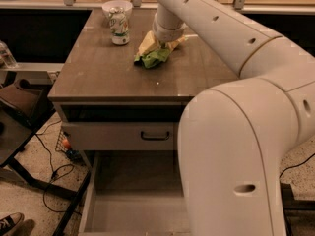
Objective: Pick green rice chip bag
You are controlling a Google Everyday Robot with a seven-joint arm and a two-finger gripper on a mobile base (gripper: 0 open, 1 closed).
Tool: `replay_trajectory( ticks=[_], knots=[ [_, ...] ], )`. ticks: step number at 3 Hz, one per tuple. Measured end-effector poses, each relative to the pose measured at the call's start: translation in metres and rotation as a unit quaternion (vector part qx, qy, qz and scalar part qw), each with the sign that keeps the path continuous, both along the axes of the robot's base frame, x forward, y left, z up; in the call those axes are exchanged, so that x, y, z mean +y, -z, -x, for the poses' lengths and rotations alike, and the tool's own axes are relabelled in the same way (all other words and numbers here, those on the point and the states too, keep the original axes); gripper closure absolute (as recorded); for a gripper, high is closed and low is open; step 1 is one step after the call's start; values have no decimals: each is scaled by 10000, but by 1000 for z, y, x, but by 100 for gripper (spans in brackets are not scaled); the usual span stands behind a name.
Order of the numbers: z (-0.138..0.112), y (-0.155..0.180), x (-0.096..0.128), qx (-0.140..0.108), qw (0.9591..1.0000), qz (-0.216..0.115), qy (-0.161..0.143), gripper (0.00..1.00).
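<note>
The green rice chip bag [154, 57] lies crumpled on the brown tabletop [108, 77], toward the back middle. Its far side is pale yellow. My gripper [165, 37] is at the end of the white arm, directly over the bag's far end and down at the bag. The wrist hides where it meets the bag.
An upright green-and-white drink can [119, 26] stands left of the bag, with a white bowl [117, 7] behind it. Below the tabletop are a shut drawer [123, 135] and an open bottom drawer [133, 205]. My arm's large white body [236, 156] fills the right foreground.
</note>
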State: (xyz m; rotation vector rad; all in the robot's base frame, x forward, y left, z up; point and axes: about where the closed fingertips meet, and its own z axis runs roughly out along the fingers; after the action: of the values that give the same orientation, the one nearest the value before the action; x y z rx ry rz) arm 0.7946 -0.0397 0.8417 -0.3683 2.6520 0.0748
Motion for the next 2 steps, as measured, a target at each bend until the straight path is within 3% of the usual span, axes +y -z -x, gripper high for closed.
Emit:
replay_trajectory(
  ticks=[2],
  knots=[
    [0, 0, 1, 15, 10000, 5, -5, 100]
  ],
)
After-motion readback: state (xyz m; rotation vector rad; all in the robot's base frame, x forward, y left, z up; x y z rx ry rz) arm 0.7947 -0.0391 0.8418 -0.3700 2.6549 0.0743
